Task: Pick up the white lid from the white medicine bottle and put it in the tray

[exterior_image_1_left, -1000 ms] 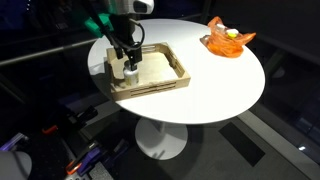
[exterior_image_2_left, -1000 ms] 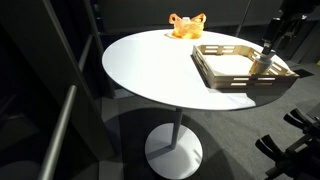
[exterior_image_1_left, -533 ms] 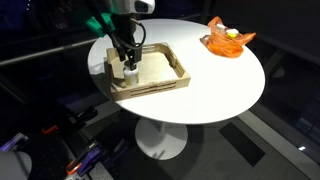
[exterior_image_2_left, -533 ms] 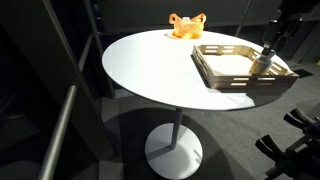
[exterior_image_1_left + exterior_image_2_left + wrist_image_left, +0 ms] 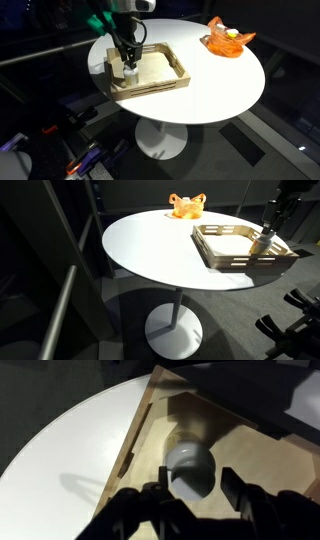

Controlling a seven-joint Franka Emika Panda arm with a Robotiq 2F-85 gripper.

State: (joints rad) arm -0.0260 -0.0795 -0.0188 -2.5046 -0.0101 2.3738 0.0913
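The white medicine bottle stands upright in the wooden tray, near one corner. Its white lid sits on top and hides most of the body in the wrist view. My gripper hangs straight over the bottle with one finger on each side of the lid. The left finger is at the lid's edge. A thin gap shows between the lid and the right finger. The jaws are narrow but not clamped.
The tray lies on a round white table with one pedestal foot. An orange plastic bag holding something yellow sits at the far edge. The tray's low wall runs close on the left.
The fingers have closed in from wide apart to just beside the lid. The arm, bottle and tray have stayed in place.
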